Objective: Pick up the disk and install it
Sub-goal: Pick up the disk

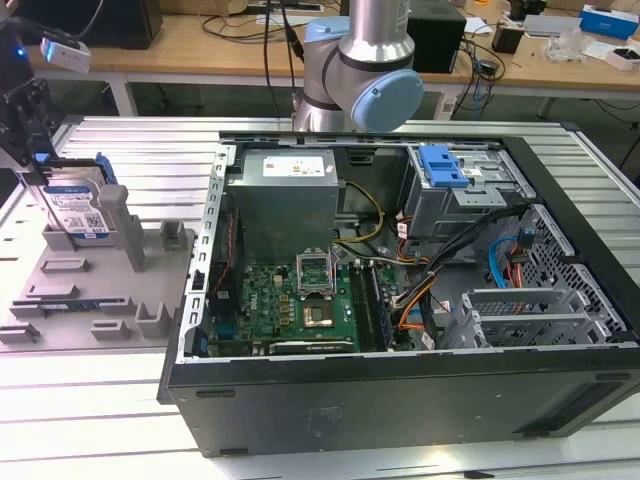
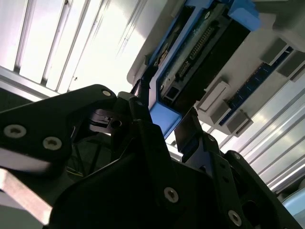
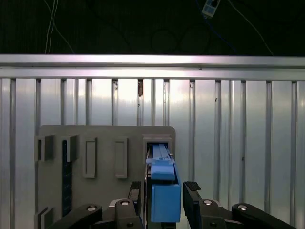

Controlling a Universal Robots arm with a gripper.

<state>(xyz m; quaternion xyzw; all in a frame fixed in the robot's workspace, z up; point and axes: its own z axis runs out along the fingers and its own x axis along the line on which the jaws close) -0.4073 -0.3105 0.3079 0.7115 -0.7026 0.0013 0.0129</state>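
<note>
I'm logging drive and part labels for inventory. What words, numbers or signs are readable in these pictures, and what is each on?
None can be quoted; there is print in three places.
White-and-blue label on the disk: lines of print, too small to read.
White sticker on the power supply: print too small to read.
Motherboard: markings too small to read.

An open computer case (image 1: 400,400) lay on the ribbed aluminium worktop (image 1: 100,420), green motherboard (image 1: 290,300) and grey power supply (image 1: 285,190) exposed. A grey slotted fixture (image 1: 90,290) sat beside it.
</note>
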